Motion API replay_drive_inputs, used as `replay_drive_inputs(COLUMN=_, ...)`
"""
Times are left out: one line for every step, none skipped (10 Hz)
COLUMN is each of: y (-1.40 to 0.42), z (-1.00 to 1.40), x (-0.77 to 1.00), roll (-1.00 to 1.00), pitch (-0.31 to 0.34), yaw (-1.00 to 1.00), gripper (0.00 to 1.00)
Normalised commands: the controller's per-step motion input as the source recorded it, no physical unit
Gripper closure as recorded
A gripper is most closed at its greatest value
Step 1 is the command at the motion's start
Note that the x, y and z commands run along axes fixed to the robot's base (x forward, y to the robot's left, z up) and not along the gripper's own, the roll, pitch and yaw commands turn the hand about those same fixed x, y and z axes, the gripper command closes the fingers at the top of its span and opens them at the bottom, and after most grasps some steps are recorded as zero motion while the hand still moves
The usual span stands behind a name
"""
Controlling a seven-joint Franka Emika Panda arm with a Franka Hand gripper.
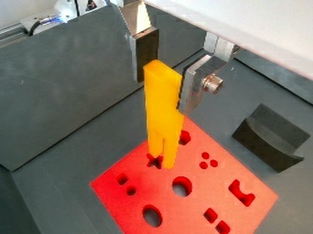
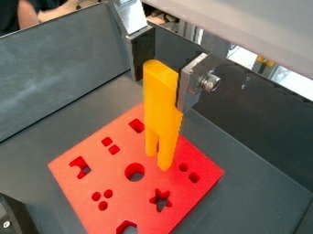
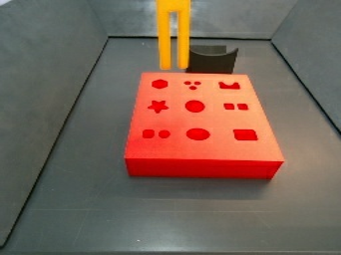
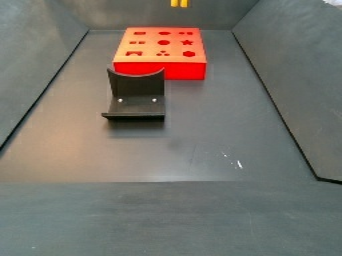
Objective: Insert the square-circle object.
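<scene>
The square-circle object is a tall orange-yellow bar with two prongs at its lower end. My gripper is shut on its upper part and holds it upright, as both wrist views show. The bar hangs with its prongs well above the flat red block. In a side view the bar stands above the back edge of the block, and the gripper is out of frame. In a side view only the prong tips show above the block.
A dark grey curved piece stands on the floor beside the block; it also shows in both wrist views. Grey walls enclose the dark floor on all sides.
</scene>
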Motion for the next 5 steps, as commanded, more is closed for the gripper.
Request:
replay_drive_inputs(y=-0.25, z=-0.13, x=0.04, roll=0.0, pitch=0.0, yaw=0.0, gripper=1.0)
replay_drive_inputs(y=-0.51, z=-0.29, x=0.23, roll=0.05, pitch=0.0, yaw=0.0, gripper=1.0)
replay_drive_inputs(y=-0.43, z=-0.43, x=0.26, roll=0.01, pitch=0.0, yaw=0.0, gripper=1.0)
replay_drive_inputs(y=-0.31, z=-0.61, x=0.1, roll=0.01, pitch=-0.036, yaw=0.0, gripper=1.0)
replay_drive_inputs(y=-0.17, z=-0.44, x=0.0, roll=0.02, pitch=-0.016, yaw=0.0, gripper=1.0)
